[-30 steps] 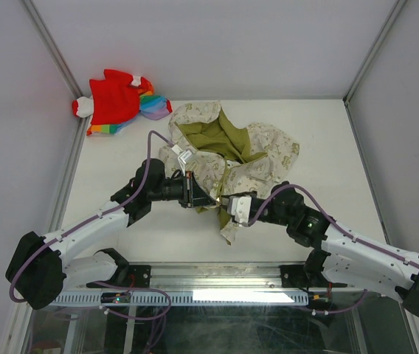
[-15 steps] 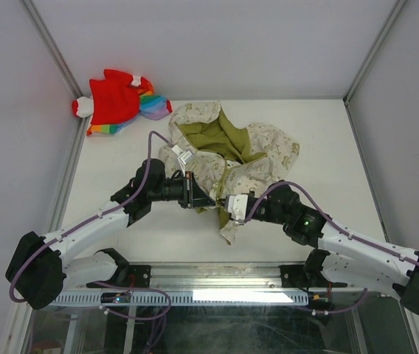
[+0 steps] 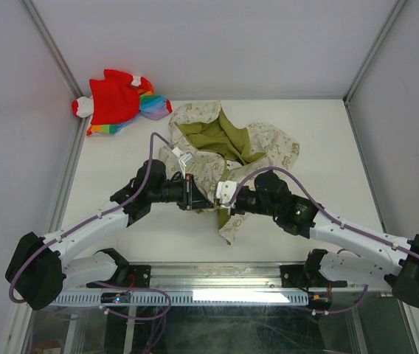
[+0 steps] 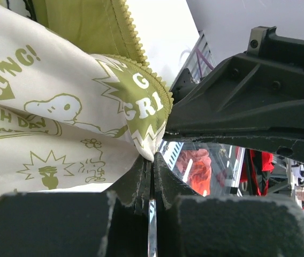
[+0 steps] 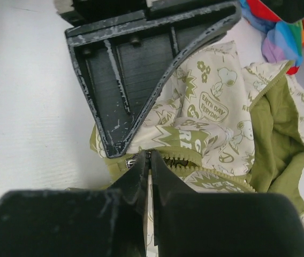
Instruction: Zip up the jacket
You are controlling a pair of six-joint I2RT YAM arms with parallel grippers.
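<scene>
The cream jacket [image 3: 265, 151] with olive prints lies crumpled and open at mid-table, its olive lining [image 3: 213, 136] showing. My left gripper [image 3: 197, 196] is shut on the jacket's lower front edge [image 4: 141, 134], pinching the fabric at its tips [image 4: 152, 159]. My right gripper [image 3: 223, 194] faces it from the right, almost touching. In the right wrist view its jaws [image 5: 150, 156] are shut at the bottom of the olive zipper [image 5: 200, 159], right beside the metal slider [image 5: 130, 162]. The zipper teeth part just past the tips.
A red and rainbow-coloured garment [image 3: 117, 99] lies at the back left corner. Walls enclose the white table [image 3: 327, 147] on three sides. The left gripper's black finger [image 5: 125, 64] fills the space just beyond my right jaws.
My right gripper has moved left and slightly away from the bases, closing up to the left gripper at the jacket's bottom edge. The left arm has held still.
</scene>
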